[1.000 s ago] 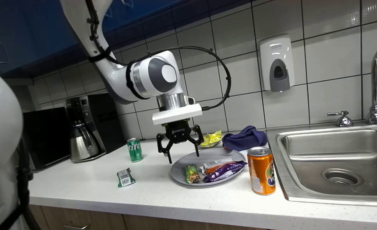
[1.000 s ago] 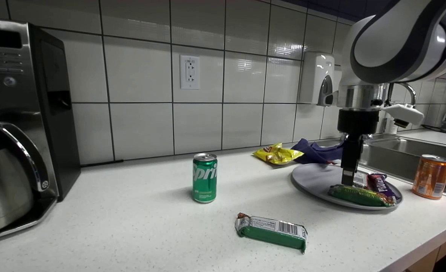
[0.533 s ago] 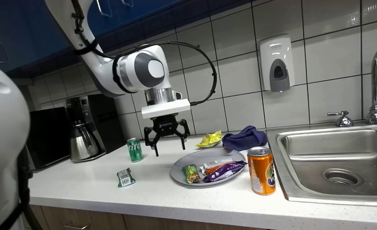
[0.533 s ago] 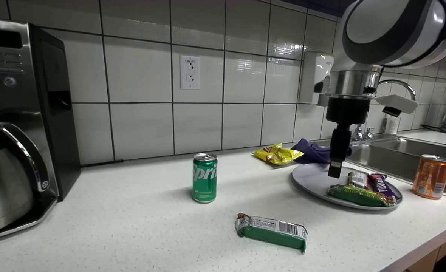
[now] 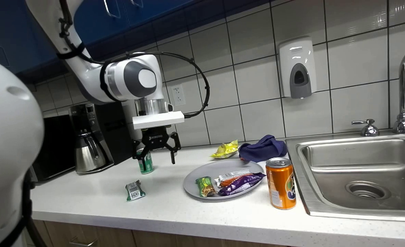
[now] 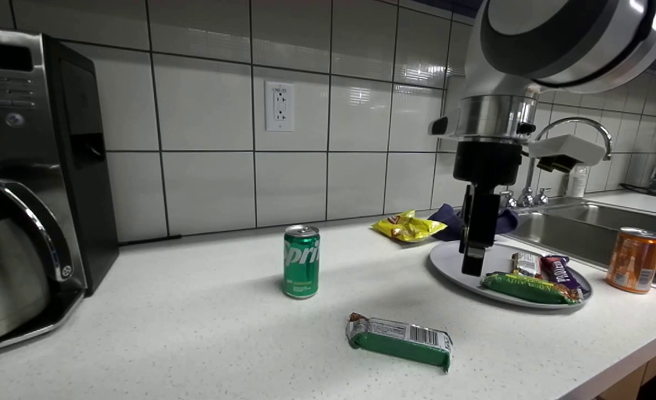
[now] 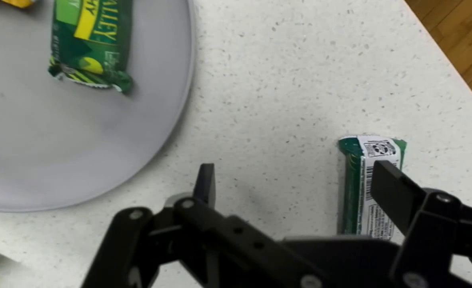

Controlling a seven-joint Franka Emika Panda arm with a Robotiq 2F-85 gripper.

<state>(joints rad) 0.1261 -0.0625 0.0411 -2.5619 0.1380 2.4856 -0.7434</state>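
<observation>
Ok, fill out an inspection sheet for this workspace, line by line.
Surface: white speckled countertop.
Job's things: oblong green-wrapped snack bar on the countertop, barcode showing; round grey plate carrying a green-and-yellow wrapped bar, a purple wrapped bar and a white-and-orange wrapped bar.
Clutter: green Sprite can and orange drink can, both upright; shiny yellow bag; rumpled navy cloth.
Grippers: black two-finger gripper, open, holding nothing, above the countertop.
Cables: black cable strapped to the white robot arm, looping out.
Surroundings: steel sink, white soap dispenser, steel-and-black coffee maker.
</observation>
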